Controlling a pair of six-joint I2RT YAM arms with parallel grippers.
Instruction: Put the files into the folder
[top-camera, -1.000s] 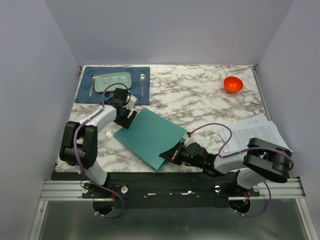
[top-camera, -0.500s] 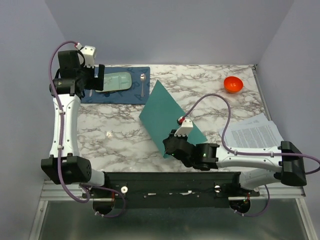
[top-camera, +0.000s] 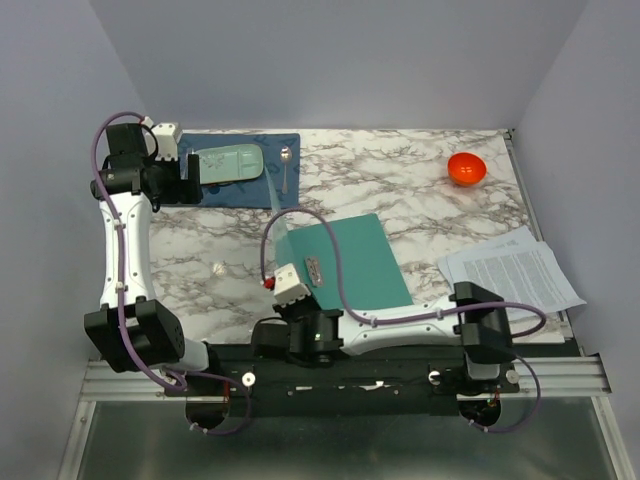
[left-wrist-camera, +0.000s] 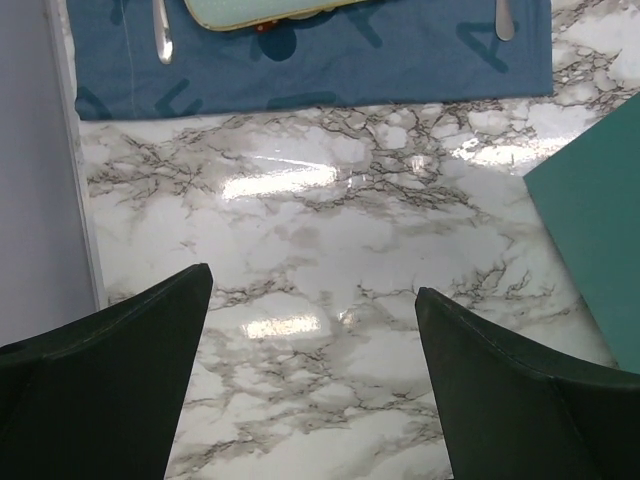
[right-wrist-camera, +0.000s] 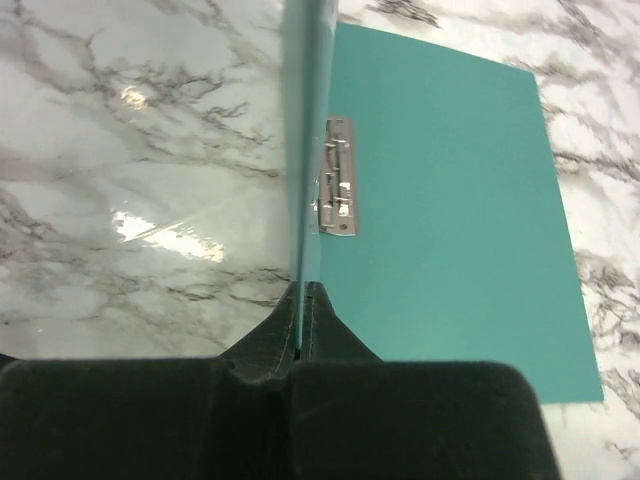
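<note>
Pinching folder (right-wrist-camera: 450, 200) cover upright, right fingers (right-wrist-camera: 268, 345) clenched; left fingers (left-wrist-camera: 120, 380) spread, well away.

From the middle of the table (top-camera: 420, 200), I had the folder (top-camera: 360, 265) lying open toward 6 o'clock. Its cover (right-wrist-camera: 305, 150) stood on edge along its 9 o'clock side, with the clip (right-wrist-camera: 337, 190) just at 3 o'clock of it. The files (top-camera: 515, 270) lay at 4 o'clock, apart from the folder. The placemat (top-camera: 240, 192) sat at 10 o'clock with a dish (top-camera: 225, 163) on it, and a spoon (top-camera: 286, 165) lay at the dish's 3 o'clock. A bowl (top-camera: 466, 168) sat at 2 o'clock.
</note>
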